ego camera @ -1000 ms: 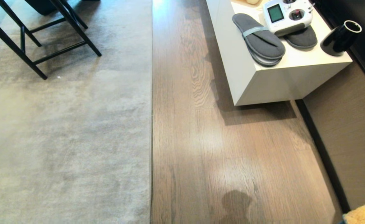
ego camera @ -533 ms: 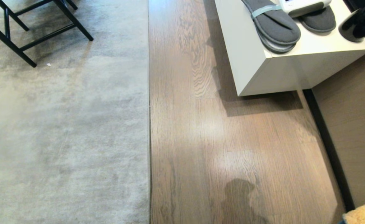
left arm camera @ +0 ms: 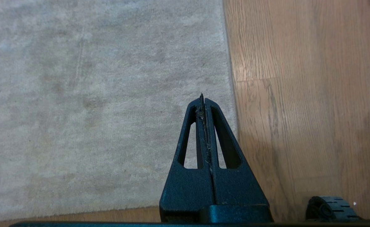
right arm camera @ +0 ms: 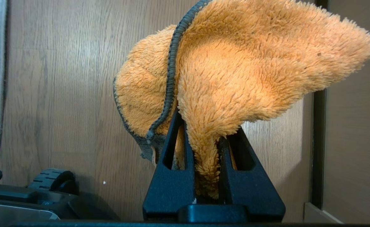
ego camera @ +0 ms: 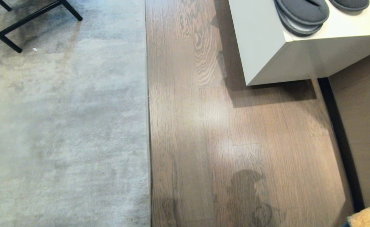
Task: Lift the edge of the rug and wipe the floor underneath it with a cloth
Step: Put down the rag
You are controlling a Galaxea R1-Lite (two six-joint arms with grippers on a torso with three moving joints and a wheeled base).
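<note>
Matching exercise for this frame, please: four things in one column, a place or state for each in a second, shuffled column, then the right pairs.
Things:
1. cloth
2. left gripper
3. rug edge
4. slippers

Places or states:
A. lying flat along the floor
B. on top of the white cabinet
C. pinched in the right gripper
D. shut and empty, above the rug near its border

Pairs: 1-C, 2-D, 3-A, 4-B

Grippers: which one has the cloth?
The right gripper, shut on the orange cloth above bare floor. The left gripper is shut and empty, over the rug edge.
</note>
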